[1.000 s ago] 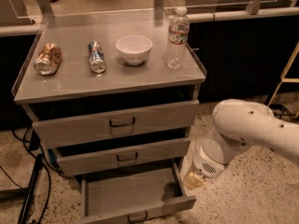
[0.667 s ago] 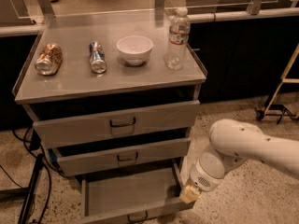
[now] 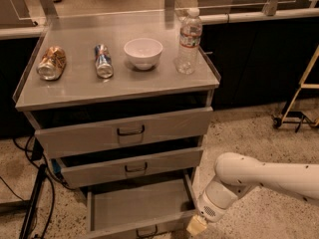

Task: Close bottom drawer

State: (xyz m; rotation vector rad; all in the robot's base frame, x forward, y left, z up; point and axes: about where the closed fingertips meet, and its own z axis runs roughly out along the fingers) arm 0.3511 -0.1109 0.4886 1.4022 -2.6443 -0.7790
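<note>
The bottom drawer (image 3: 139,203) of the grey metal cabinet stands pulled far out, an empty shallow tray with a small dark handle (image 3: 146,231) on its low front panel. My gripper (image 3: 196,225) hangs at the end of the white arm, right beside the drawer's front right corner. I see all of it, its pale tip near the lower edge of the view.
The middle drawer (image 3: 130,167) and top drawer (image 3: 130,131) stand slightly open above. On the cabinet top lie a crushed can (image 3: 51,62), a second can (image 3: 103,60), a white bowl (image 3: 143,53) and a water bottle (image 3: 189,41). Cables (image 3: 30,203) hang at the left. A yellow frame (image 3: 299,96) stands at the right.
My arm has dropped lower and moved left, bringing the gripper down to the bottom drawer's front right corner. The drawer itself has not visibly moved.
</note>
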